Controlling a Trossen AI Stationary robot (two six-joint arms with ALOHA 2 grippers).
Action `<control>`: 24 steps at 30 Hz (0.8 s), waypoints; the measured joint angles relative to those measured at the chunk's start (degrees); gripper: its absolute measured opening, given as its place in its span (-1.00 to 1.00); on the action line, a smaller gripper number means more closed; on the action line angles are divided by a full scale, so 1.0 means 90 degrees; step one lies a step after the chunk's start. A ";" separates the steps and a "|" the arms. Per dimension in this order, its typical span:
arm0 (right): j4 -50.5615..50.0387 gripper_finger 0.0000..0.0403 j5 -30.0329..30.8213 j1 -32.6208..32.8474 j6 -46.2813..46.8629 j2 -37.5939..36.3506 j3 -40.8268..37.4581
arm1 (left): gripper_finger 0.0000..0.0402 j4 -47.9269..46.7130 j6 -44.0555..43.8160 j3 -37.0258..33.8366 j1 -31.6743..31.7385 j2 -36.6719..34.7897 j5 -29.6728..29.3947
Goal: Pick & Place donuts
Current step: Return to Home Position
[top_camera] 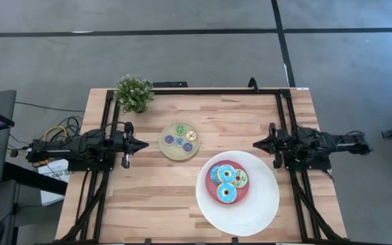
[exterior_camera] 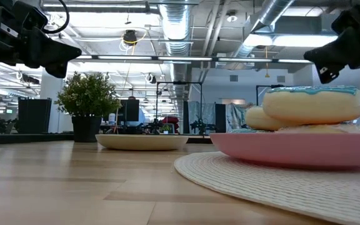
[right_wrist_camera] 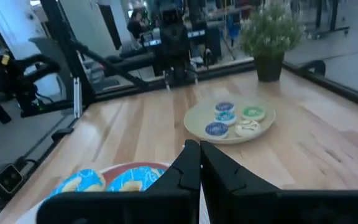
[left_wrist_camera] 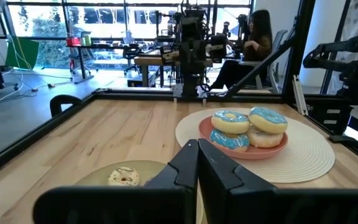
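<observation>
Four larger donuts (top_camera: 226, 182), iced blue and green, lie piled on the pink centre of the big white plate (top_camera: 264, 204). Several tiny donuts (top_camera: 180, 139), purple, green, blue and cream, lie on the small tan plate (top_camera: 169, 151). My left gripper (top_camera: 145, 144) hovers at the table's left side, shut, pointing toward the tan plate. My right gripper (top_camera: 256, 144) hovers at the right side, shut, pointing left above the white plate's far edge. Neither touches anything. In the left wrist view the big donuts (left_wrist_camera: 248, 127) lie beyond the shut fingers (left_wrist_camera: 199, 165).
A small potted plant (top_camera: 133, 92) stands near the table's far left corner. A black frame (top_camera: 203, 90) runs along the far and side edges. Bare wood lies near the table's near left. A person (left_wrist_camera: 257, 37) sits in the room beyond the table.
</observation>
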 joint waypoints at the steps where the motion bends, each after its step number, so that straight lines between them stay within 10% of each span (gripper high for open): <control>1: -0.0054 -1.00 -0.0005 0.0007 -0.0007 0.0017 -0.0008 | -1.00 0.0000 0.0000 0.0000 0.0000 0.0000 0.0002; 24: -0.0156 -1.00 0.0010 0.0305 -0.0514 0.0011 -0.0165 | -1.00 0.0000 0.0000 0.0000 0.0000 0.0002 0.0005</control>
